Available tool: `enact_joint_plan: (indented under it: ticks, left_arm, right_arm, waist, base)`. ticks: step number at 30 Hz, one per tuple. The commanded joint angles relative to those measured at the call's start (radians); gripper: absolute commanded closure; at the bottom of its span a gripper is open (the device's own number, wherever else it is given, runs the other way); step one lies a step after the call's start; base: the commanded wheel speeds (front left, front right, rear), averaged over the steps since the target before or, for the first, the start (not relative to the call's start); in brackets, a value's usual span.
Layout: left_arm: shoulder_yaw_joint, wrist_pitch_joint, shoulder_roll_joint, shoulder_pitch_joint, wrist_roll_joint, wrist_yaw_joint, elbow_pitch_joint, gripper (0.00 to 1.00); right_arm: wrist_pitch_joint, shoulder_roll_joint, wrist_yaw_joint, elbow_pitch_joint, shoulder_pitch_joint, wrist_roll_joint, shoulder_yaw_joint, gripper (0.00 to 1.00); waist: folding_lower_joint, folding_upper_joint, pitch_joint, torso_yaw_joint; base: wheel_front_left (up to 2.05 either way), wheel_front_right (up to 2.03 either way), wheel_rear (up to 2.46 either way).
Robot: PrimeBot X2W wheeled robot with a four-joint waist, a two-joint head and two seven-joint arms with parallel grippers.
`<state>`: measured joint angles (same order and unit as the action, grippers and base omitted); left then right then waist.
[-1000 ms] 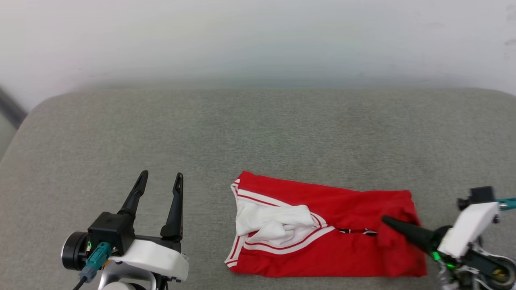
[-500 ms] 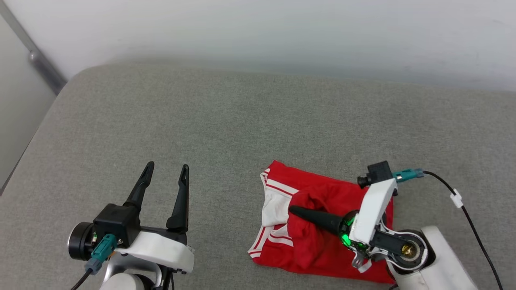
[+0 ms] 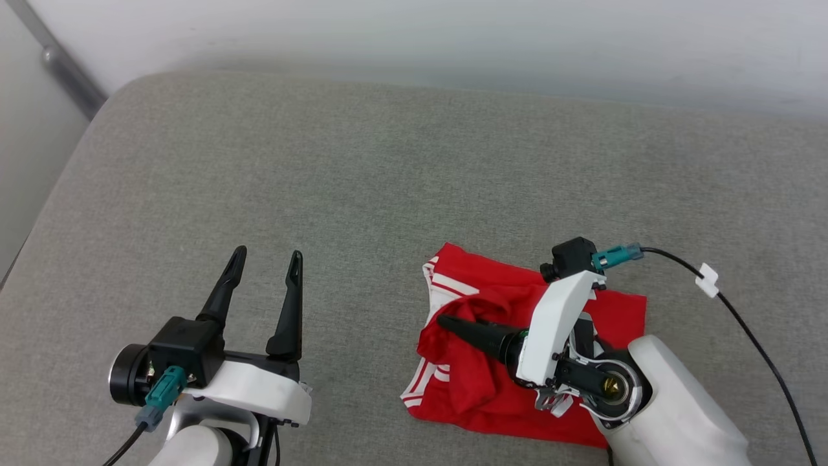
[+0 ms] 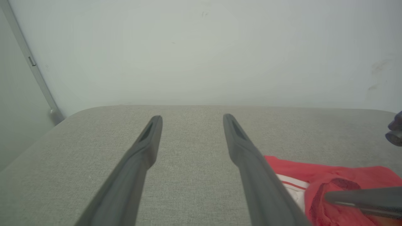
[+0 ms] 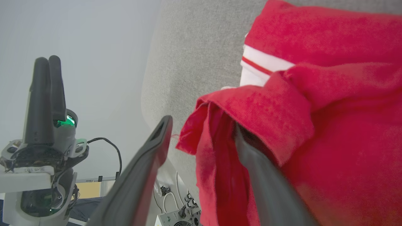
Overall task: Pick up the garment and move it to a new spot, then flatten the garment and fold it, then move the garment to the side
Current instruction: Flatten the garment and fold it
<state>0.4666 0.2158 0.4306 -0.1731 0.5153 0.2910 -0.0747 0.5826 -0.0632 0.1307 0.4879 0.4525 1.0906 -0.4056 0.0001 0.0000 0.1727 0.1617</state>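
Currently, the garment [image 3: 482, 395] lies bunched on the grey cushion [image 3: 388, 194], right of centre in the head view, with white striped trim showing at its left side. The right gripper [image 3: 453, 323] sits low over it, pointing toward the robot's left. In the right wrist view its fingers [image 5: 147, 163] stand apart: one is bare, the other is under a draped red fold, and nothing is pinched. The left gripper [image 3: 267, 254] hovers well apart to the left, spread wide and empty, pointing toward the wall [image 3: 453, 39].
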Motion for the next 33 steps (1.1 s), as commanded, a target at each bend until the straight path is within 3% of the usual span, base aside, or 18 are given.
enact_joint_plan:
  ticks: [1, 6, 10, 15, 18, 22, 27, 33]
  left_arm:
    - [-0.002, 0.007, 0.003, -0.011, 0.001, 0.0, 0.003, 0.0]
    - [0.003, 0.001, 0.007, -0.003, 0.002, 0.001, 0.006, 0.0]
    - [0.006, -0.006, 0.012, 0.013, 0.004, 0.008, 0.007, 0.0]
    - [0.002, -0.01, 0.018, 0.027, 0.007, 0.017, 0.002, 0.0]
    - [0.001, -0.017, 0.024, 0.045, 0.008, 0.029, -0.006, 0.0]
    - [-0.003, -0.021, 0.031, 0.063, 0.014, 0.039, -0.003, 0.0]
    - [-0.01, -0.016, 0.043, 0.089, 0.015, 0.051, 0.012, 0.0]
    - [-0.02, -0.009, 0.046, 0.129, 0.021, 0.072, 0.045, 0.0]
  right_arm:
    - [-0.01, -0.021, 0.0, -0.025, 0.022, -0.018, -0.032, 0.0]
    - [-0.042, -0.098, 0.0, -0.114, 0.041, -0.109, -0.131, 0.0]
    - [-0.13, -0.177, 0.0, -0.181, 0.041, -0.228, -0.164, 0.0]
    - [-0.272, -0.244, 0.0, -0.206, -0.015, -0.394, -0.074, 0.0]
    - [-0.353, -0.277, 0.0, -0.226, -0.084, -0.498, 0.065, 0.0]
    - [-0.44, -0.269, 0.0, -0.28, -0.177, -0.601, 0.213, 0.0]
    - [-0.55, -0.212, 0.0, -0.376, -0.303, -0.715, 0.359, 0.0]
    - [-0.601, -0.123, 0.0, -0.5, -0.437, -0.799, 0.408, 0.0]
  waist:
    - [-0.0001, 0.0, -0.01, -0.014]
    - [-0.0001, 0.0, -0.038, -0.044]
    - [-0.0001, 0.0, -0.062, -0.069]
    - [-0.0001, 0.0, -0.078, -0.104]
    - [-0.0001, 0.0, -0.094, -0.137]
    - [-0.0001, 0.0, -0.118, -0.165]
    - [-0.0001, 0.0, -0.147, -0.19]
    - [-0.0001, 0.0, -0.187, -0.201]
  base:
    - [0.0, 0.0, 0.0]
    - [0.0, 0.0, 0.0]
    - [0.0, 0.0, 0.0]
    - [0.0, 0.0, 0.0]
    - [0.0, 0.0, 0.0]
    - [0.0, 0.0, 0.0]
    - [0.0, 0.0, 0.0]
    - [0.0, 0.0, 0.0]
